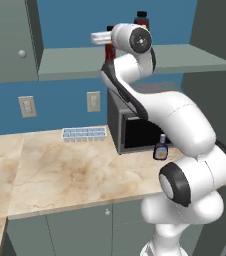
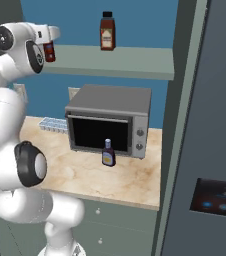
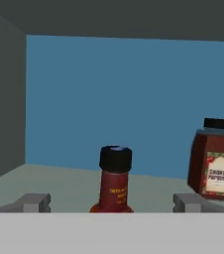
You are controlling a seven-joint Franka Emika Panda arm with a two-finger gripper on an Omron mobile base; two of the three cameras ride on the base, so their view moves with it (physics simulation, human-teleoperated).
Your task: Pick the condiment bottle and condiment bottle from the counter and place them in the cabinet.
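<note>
Jaws spread wide, gripping nothing — the red condiment bottle [image 3: 115, 179] stands upright between them on the cabinet shelf [image 3: 59, 184], brown bottle [image 3: 212, 158] right.

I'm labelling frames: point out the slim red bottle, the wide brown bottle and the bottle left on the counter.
slim red bottle [image 3: 115, 191], hand view, on its body.
wide brown bottle [image 2: 107, 33], right base view, on its label.
counter bottle [image 2: 108, 154], right base view, on its body.

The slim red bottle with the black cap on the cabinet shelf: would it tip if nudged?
Probably yes: the slim red bottle with the black cap stands tall on a narrow base. It looks rigid, so the open pincer should grip it firmly. Being round, it would likely roll once toppled.
</note>
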